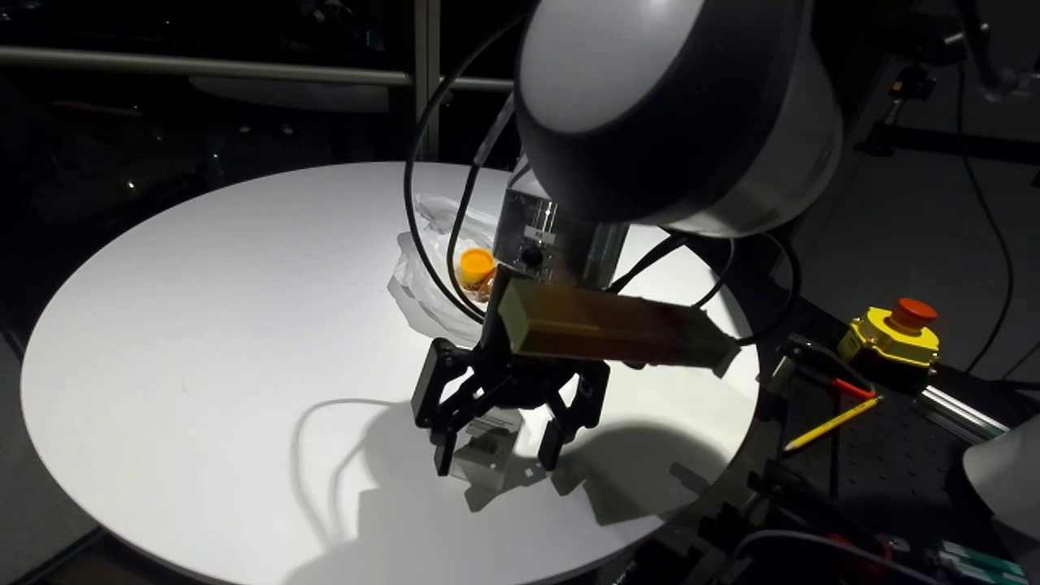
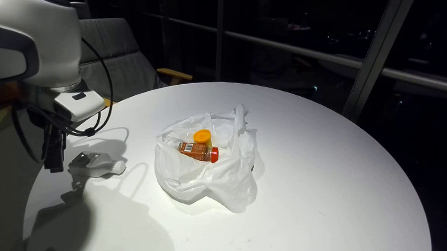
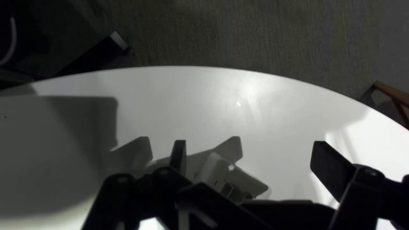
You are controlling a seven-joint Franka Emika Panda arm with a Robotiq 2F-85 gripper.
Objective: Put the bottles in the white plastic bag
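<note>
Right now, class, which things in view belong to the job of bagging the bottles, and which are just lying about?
Part of the job:
white plastic bag
red-capped bottle, in the bag
orange-lidded container, also in the bag
white-capped bottle, lying outside the bag
hand, open near the white-capped bottle

Merely around:
yellow pencil
yellow box with red button
grey chair

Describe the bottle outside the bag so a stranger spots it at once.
Over the round white table, find the open tool. Near it, a pale bottle lies on its side, its white cap unlike the orange lid and red lid in the bag.
</note>
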